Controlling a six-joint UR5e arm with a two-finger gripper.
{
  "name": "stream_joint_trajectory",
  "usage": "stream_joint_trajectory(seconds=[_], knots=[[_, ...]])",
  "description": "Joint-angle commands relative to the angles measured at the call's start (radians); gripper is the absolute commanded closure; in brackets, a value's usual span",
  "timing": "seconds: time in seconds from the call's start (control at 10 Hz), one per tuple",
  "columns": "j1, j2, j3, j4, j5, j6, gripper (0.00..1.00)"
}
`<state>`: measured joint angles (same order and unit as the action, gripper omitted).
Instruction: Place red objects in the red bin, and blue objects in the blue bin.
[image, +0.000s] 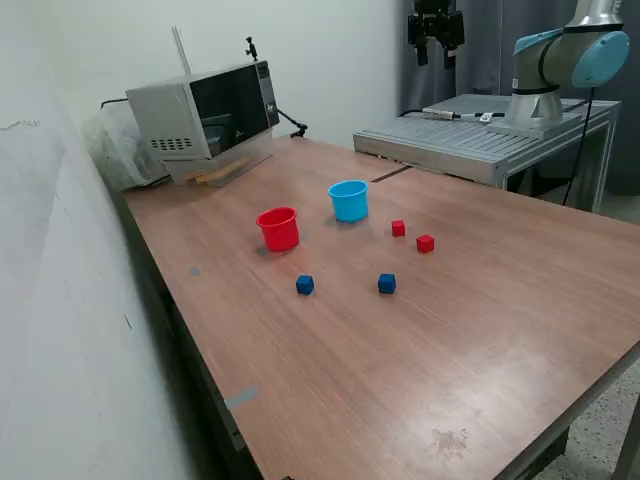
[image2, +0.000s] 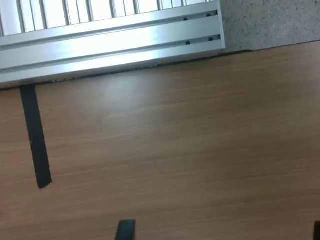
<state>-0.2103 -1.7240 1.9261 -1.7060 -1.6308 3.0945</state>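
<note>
Open surface, clutter only mid-way and at the back

The red cup (image: 278, 228), blue cup (image: 348, 200) and four small cubes stand apart with gaps between; the microwave (image: 205, 115) blocks the far corner, the metal platform (image: 470, 135) the rear edge.

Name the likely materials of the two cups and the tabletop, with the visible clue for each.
Red cup and light blue cup: probably plastic, given the uniform colour and smooth thin walls. Tabletop: wood-look surface, perhaps laminate; its grain lines run evenly under a dull sheen.
</note>
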Motion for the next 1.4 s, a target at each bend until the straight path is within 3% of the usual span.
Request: stream_joint_trajectory(seconds=[0.0,0.9,1.0,1.3], knots=[[0.002,-0.002,0.001,0.0,0.0,0.001,0.0],[0.0,0.0,-0.012,-0.001,0.002,0.004,0.0],[0.026,0.013,-0.024,-0.004,0.003,0.001,0.0],[0.121,0.162,-0.201,-0.119,-0.001,0.0,0.0]])
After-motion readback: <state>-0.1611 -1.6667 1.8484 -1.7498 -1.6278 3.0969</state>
